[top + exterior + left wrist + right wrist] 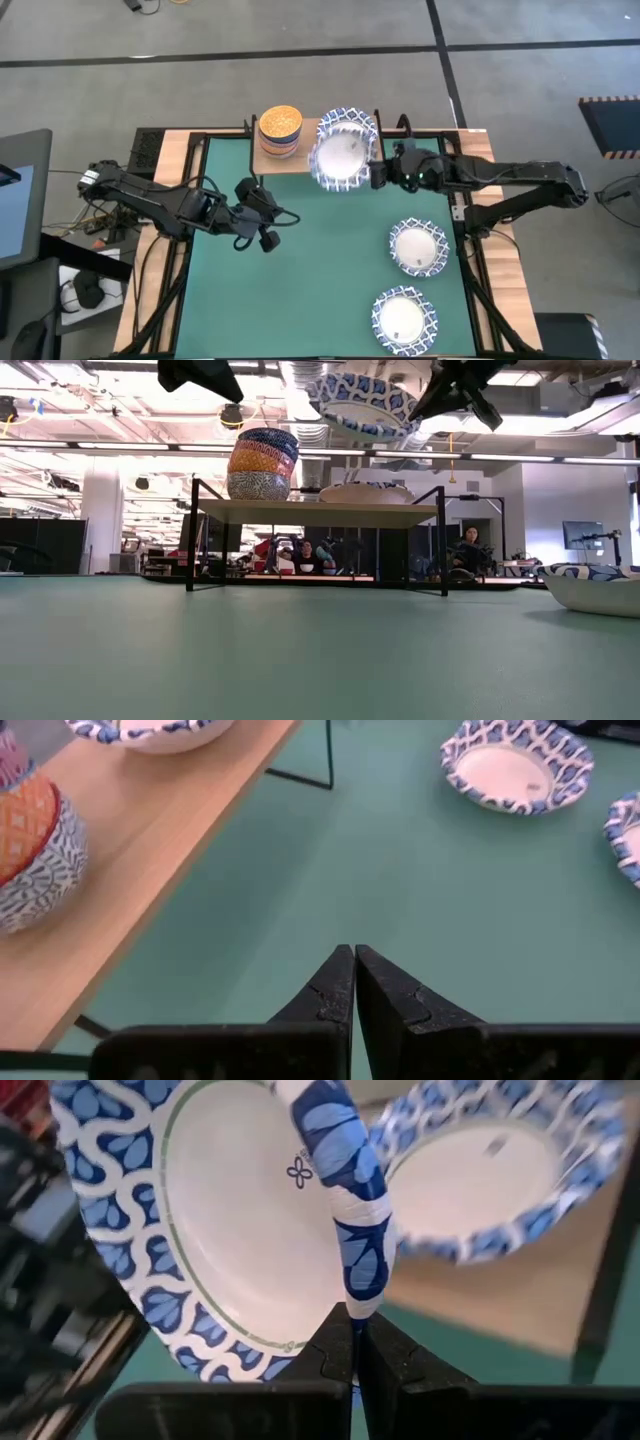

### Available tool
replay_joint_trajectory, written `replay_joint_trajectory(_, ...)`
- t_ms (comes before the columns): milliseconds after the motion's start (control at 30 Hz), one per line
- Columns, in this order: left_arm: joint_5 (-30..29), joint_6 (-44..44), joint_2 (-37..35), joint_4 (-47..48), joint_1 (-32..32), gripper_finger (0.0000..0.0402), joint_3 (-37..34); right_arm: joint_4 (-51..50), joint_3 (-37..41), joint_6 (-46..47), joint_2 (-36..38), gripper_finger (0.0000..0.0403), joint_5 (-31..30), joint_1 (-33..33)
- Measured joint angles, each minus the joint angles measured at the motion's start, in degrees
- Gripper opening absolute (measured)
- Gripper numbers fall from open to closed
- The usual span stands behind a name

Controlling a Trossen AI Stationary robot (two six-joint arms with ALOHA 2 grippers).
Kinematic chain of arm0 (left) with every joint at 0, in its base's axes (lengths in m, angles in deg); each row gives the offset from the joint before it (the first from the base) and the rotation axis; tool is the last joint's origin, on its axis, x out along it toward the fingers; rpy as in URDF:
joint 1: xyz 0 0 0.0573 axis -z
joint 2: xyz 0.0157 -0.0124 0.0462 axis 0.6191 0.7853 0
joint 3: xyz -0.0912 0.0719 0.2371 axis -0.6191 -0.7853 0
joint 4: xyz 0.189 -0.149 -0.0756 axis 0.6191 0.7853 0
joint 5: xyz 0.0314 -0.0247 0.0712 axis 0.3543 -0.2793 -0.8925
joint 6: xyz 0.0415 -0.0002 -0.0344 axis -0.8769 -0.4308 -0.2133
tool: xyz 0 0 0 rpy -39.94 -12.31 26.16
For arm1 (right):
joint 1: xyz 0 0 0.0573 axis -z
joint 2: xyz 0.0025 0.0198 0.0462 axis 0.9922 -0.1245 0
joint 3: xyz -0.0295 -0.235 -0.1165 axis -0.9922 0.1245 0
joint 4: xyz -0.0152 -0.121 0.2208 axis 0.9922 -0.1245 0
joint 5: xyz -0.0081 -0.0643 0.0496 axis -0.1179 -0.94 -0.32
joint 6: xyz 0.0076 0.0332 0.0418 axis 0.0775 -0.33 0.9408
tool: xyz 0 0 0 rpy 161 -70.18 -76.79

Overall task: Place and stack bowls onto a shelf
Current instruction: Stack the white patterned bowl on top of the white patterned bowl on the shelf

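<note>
My right gripper (380, 172) is shut on a white bowl with a blue lattice rim (338, 160), held in the air above the wooden shelf (305, 150); the low view shows this bowl (362, 405) tilted, over the shelf. A second white bowl (365, 492) rests on the shelf top, beside a stack of small bowls (280, 130). Two more white bowls (418, 247) (404, 320) sit on the green table. My left gripper (285, 216) is shut and empty above the table, left of the middle. My right gripper pinches the held bowl's rim (358, 1295) between its two fingers, one inside the bowl and one outside. The fingers come slanting downward from the table's right side. The bowl is lifted clear and tilted, above the bowl on the shelf (480, 1180).
The shelf stands at the table's far edge on thin black legs (192, 535). The stack of small bowls (30, 840) fills its left end. The green table (300, 290) shows bare on the left and in the middle.
</note>
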Motion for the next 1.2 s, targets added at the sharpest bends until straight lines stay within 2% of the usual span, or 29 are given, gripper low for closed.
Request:
replay_joint_trajectory(200,-0.2,-0.1,0.0,0.9,-1.0,0.0000,0.0,2.8,0.0,-2.5,0.3,0.0028,-0.3,7.3)
replay_joint_trajectory(400,0.0,-0.7,0.0,0.9,-3.8,0.0000,0.0,8.1,0.0,-5.2,-2.2,0.0027,-0.2,13.9)
replay_joint_trajectory(500,0.8,-0.7,0.0,0.9,-5.1,0.0000,0.0,7.6,0.0,-5.3,-4.0,0.0028,0.6,17.4)
replay_joint_trajectory(567,1.5,-0.7,0.0,0.9,-5.5,0.0000,0.0,6.7,0.0,-5.1,-5.4,0.0028,2.8,19.8)
replay_joint_trajectory(733,1.6,-0.5,0.0,0.9,-5.8,0.0000,0.0,6.9,0.0,-3.7,-8.6,0.0035,12.7,23.9)
replay_joint_trajectory(867,1.6,-0.5,0.0,0.9,-5.8,0.0000,0.0,7.1,0.0,-2.4,-9.0,0.0067,13.2,24.2)
replay_joint_trajectory(1033,1.6,-0.5,0.0,0.9,-5.8,0.0000,0.0,7.2,0.0,-1.6,-7.8,0.0130,13.9,25.4)
replay_joint_trajectory(1200,1.6,-0.4,0.0,0.9,-5.8,0.0000,0.0,7.3,0.0,1.3,-5.2,0.0189,19.7,27.1)
